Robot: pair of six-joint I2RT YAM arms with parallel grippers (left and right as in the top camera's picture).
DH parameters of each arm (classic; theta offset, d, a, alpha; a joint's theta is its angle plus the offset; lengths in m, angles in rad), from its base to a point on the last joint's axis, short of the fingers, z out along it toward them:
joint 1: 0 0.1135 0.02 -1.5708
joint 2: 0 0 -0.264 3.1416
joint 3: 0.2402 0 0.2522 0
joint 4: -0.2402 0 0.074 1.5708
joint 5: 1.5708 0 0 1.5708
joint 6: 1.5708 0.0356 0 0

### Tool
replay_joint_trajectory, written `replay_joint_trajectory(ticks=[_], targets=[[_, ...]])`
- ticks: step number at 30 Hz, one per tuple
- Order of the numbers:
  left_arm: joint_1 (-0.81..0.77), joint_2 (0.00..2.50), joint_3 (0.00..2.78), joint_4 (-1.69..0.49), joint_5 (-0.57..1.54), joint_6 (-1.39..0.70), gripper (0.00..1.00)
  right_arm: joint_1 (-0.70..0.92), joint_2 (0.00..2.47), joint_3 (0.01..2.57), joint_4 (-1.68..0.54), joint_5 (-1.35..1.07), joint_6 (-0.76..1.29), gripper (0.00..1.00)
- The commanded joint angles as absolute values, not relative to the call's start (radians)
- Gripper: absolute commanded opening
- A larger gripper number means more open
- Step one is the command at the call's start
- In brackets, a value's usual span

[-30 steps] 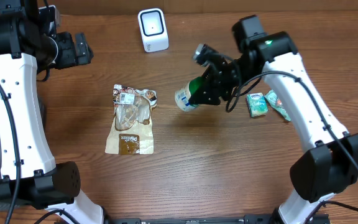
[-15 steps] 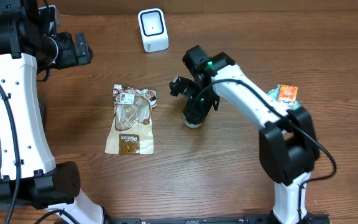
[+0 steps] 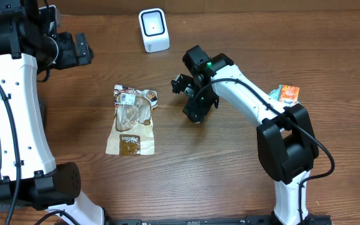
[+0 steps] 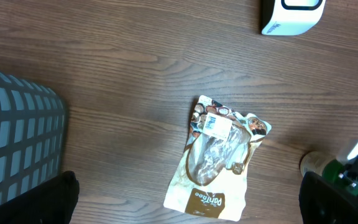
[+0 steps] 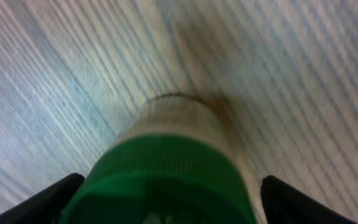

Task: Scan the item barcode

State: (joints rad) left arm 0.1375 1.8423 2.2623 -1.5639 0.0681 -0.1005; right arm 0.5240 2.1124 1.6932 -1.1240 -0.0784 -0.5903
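My right tool (image 5: pixel 169 186) is pointing down over the green-capped bottle (image 5: pixel 166 155), one finger on either side of the cap. From the wrist view I cannot tell whether the fingers are pressing on it or standing just clear. The bottle is upright on the wooden worktop (image 3: pixel 217 175), near the middle and largely hidden under that tool from overhead. Only its pale lower part and a bit of green show in the left wrist view. Just to its left, apart from it, a brown and clear snack pouch (image 3: pixel 132 119) lies flat with a white label near its top edge. The white scanner (image 3: pixel 154 30) stands at the back of the worktop, beyond both the pouch and the bottle and well apart from each. Off to the right an orange packet (image 3: pixel 287 93) lies beside the right arm. My left tool (image 3: pixel 83 50) is held high at the far left with its fingers spread wide and nothing between them.
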Motion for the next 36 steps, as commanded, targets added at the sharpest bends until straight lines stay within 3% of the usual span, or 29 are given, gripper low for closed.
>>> replay_joint_trajectory(ticks=[1, 7, 12, 20, 36], targets=[[0.137, 1.848, 2.260, -1.563, 0.071, -0.089, 0.99, 0.521, 2.112, 1.766, -1.163, -0.078, -0.466, 0.99], [0.137, 1.848, 2.260, -1.563, 0.071, -0.089, 0.99, 0.521, 2.112, 1.851, -1.210, -0.160, -0.173, 1.00], [0.137, 1.848, 2.260, -1.563, 0.071, -0.089, 0.99, 0.521, 2.112, 1.813, -1.202, -0.229, -0.152, 1.00], [0.137, 1.848, 2.260, -1.563, 0.071, -0.089, 1.00, 0.521, 2.112, 1.723, -1.149, -0.127, -0.082, 1.00], [0.137, 1.848, 2.260, -1.563, 0.071, -0.089, 1.00, 0.521, 2.112, 1.719, -1.147, 0.000, -0.083, 0.74]])
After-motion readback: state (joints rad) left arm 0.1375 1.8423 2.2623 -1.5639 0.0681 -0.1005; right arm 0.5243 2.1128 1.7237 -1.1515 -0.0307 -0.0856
